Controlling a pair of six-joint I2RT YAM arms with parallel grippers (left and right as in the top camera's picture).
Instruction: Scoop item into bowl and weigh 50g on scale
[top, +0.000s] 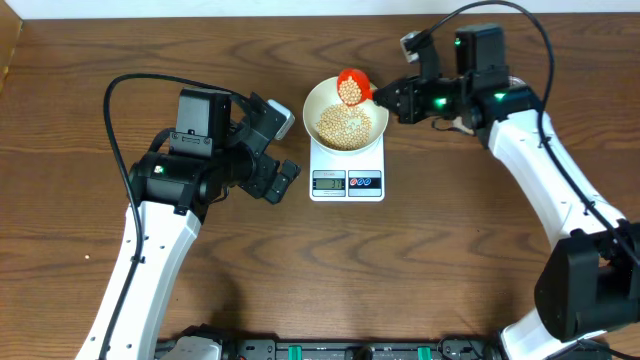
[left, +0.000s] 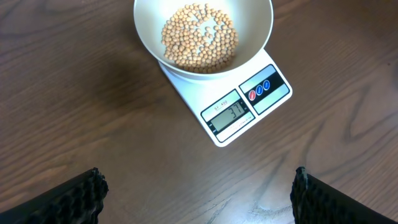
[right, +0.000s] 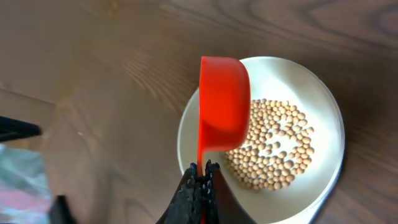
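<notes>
scale (top: 347, 170): flat white digital unit, approx. mid tabletop (top: 450, 250), a bit toward the far edge; display (left: 229, 114) and round buttons face the near edge. Digits are lit but I can't read them for sure.
bowl (top: 345, 122): round, white, sits on the scale's platform and covers its far part; upright.
beans (top: 342, 125): small tan-yellow rounds, loose heap in the bowl's bottom, walls mostly bare. More are visible inside the scoop.
scoop (right: 224, 102): red plastic, tilted over the bowl's far rim, w/ handle running back to the right tool.
right tool (right: 202, 180): narrow, pinched on the scoop's handle; comes in from the tabletop's right side, just beside the bowl.
left tool (left: 199, 205): wide apart, holding nothing; hovers over bare tabletop left of the scale, well clear of the bowl, pointing at the scale.
</notes>
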